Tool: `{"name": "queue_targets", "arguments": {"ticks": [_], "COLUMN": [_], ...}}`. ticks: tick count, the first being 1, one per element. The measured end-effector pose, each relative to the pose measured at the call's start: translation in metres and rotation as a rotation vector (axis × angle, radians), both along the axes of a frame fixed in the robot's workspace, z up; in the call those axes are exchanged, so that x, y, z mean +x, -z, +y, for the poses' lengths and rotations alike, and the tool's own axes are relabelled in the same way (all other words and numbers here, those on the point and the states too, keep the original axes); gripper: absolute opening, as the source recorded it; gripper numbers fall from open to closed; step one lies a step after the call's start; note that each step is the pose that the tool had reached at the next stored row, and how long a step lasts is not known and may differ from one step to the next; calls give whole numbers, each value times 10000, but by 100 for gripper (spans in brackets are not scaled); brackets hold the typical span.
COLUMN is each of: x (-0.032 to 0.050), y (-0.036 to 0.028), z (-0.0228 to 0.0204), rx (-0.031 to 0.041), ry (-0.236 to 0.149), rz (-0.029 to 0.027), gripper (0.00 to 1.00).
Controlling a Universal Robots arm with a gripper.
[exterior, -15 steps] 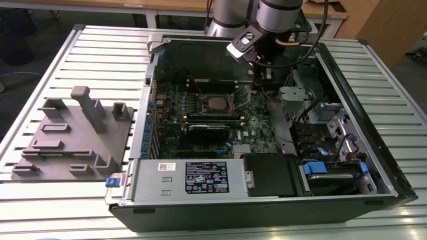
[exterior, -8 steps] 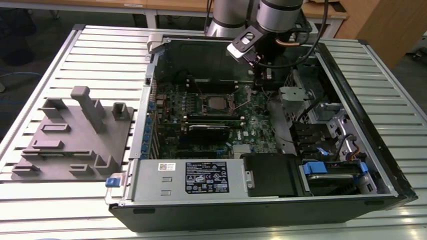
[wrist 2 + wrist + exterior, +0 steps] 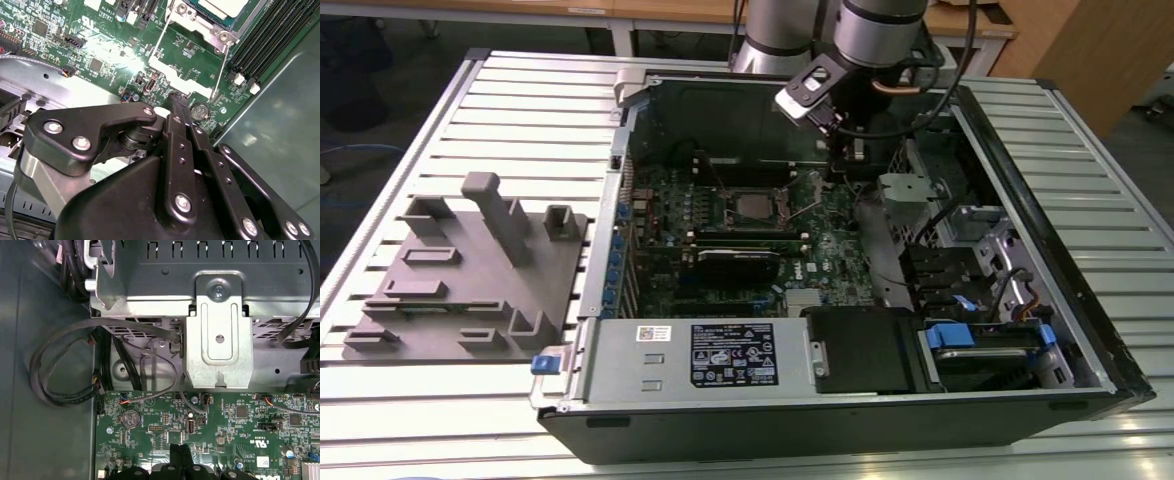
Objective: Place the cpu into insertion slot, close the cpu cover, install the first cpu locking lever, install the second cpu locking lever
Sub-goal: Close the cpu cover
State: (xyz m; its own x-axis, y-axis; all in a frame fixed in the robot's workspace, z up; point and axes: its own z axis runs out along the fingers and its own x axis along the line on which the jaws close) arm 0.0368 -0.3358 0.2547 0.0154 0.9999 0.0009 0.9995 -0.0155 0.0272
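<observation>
The cpu (image 3: pixel 753 207), a square chip with a silvery top, lies in the insertion slot (image 3: pixel 754 188) on the green motherboard inside the open computer case. In the second wrist view the cpu (image 3: pixel 225 6) sits inside the cpu cover (image 3: pixel 202 24), a metal frame that lies flat around it. Two thin wire levers (image 3: pixel 156 44) (image 3: pixel 220 65) run out from the socket over the board. My gripper (image 3: pixel 175 98) hangs just above the board, off the socket's corner on the exterior view's right (image 3: pixel 843 150). Its black fingers (image 3: pixel 180 452) are shut, with nothing between them.
Long black memory slots (image 3: pixel 270 45) flank the socket. A coin cell (image 3: pixel 131 417) sits close to the fingertips. A metal bracket (image 3: pixel 217 340) and looped cables (image 3: pixel 60 370) stand past the board's edge. A grey fixture (image 3: pixel 467 270) lies on the slatted table at the exterior view's left.
</observation>
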Motion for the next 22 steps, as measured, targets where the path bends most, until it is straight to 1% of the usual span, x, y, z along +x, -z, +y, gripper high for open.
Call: {"name": "queue_targets", "arguments": {"ticks": [7, 16, 22], "x": [6, 9, 9], "y": [39, 92, 112], "z": [0, 0, 0], "rx": [-9, -47, -59], "ry": [2, 2, 2], "rz": [0, 0, 1], "gripper": [10, 10, 10]}}
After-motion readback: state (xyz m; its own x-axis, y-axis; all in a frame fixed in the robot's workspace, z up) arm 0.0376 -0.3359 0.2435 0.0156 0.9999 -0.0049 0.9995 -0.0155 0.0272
